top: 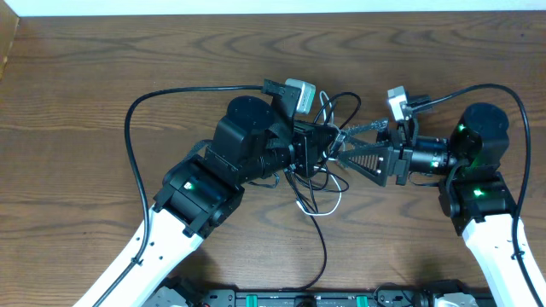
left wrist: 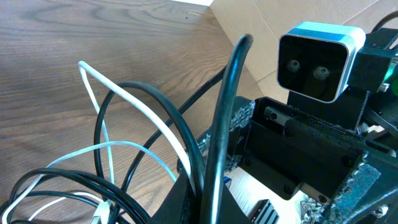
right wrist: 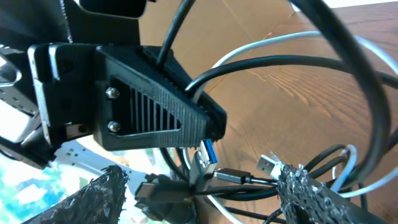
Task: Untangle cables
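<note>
Overhead view: cables [top: 317, 194] are bunched mid-table [top: 102, 77] between both arms. They are clamped in the closed left gripper [top: 317, 145]. The right gripper [right wrist: 205, 180] is spread wide around the plugs [right wrist: 249, 171], nothing gripped. Loops could be cinched tighter if pulled now, and a plug snagged.

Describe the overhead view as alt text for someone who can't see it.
Two robot arms meet over a small tangle of black and white cables in the middle of a wooden table. The left gripper is shut on the cables. The right gripper faces it with its jaws open.
</note>
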Robot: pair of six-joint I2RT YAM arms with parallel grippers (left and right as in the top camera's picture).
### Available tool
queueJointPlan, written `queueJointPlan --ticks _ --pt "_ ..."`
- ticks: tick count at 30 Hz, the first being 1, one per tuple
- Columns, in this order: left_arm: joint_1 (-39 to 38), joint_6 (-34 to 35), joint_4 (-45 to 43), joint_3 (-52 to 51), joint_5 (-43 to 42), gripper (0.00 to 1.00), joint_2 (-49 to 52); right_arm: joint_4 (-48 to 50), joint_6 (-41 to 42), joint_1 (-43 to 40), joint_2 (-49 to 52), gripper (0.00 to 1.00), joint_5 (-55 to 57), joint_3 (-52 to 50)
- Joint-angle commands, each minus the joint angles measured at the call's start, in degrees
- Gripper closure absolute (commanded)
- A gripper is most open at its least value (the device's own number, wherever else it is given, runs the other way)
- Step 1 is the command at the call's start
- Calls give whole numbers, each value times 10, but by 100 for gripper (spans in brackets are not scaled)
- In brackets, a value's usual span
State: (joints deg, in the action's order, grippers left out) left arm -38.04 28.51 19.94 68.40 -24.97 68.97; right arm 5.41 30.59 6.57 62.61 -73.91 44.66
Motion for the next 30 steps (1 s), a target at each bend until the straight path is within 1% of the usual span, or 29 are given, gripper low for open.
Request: queueJointPlan --ticks 1,10,18,22,26,30 --pt "-1 -1 -5 12 6 93 -1 -1 -11 3 -6 24 14 5" --pt "-1 -1 -5 12 3 93 -2 -3 -16 -2 -6 25 20 5" --pt "-1 19 -25 12 -27 92 -5 -90 -82 -2 -6 25 58 5" --pt "-1 23 -35 12 -35 93 -9 -104 -97 -2 -6 23 68 5" --pt "-3 26 -48 12 -76 93 -9 -106 -97 -2 -5 20 94 5" --pt "-9 38 -55 12 -77 92 -9 -113 -102 -2 -3 19 110 5"
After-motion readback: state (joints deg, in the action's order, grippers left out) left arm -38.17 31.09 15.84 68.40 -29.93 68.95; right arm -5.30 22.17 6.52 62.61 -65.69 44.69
